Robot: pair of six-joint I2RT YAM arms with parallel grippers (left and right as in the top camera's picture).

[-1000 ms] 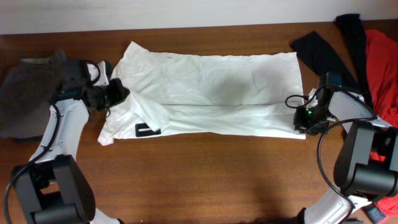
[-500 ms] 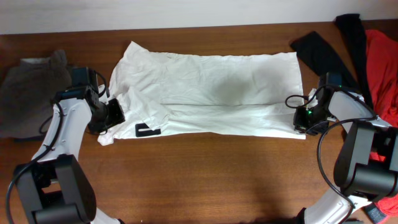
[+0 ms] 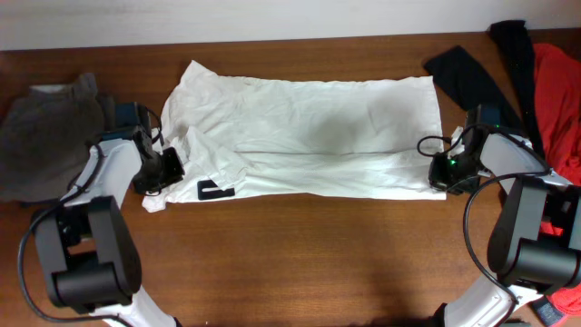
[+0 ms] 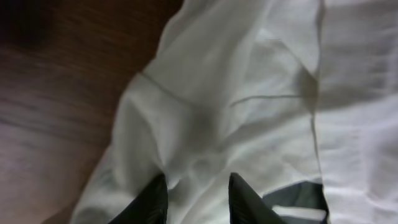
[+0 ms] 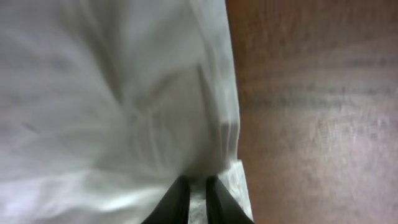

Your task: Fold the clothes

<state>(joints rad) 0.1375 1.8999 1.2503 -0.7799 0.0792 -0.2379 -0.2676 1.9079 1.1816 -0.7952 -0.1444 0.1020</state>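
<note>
Parted tool (image 4: 198, 182) over white T-shirt (image 4: 249, 87)

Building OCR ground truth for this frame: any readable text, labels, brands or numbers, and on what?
None readable.
Only marking: a black print on the thin white T-shirt; it looks like plain bars, no letters made out.
Nothing legible elsewhere in any view.

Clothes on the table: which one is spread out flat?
The white T-shirt in the middle; the black garment, red garment and grey garment lie rumpled at the sides.
</note>
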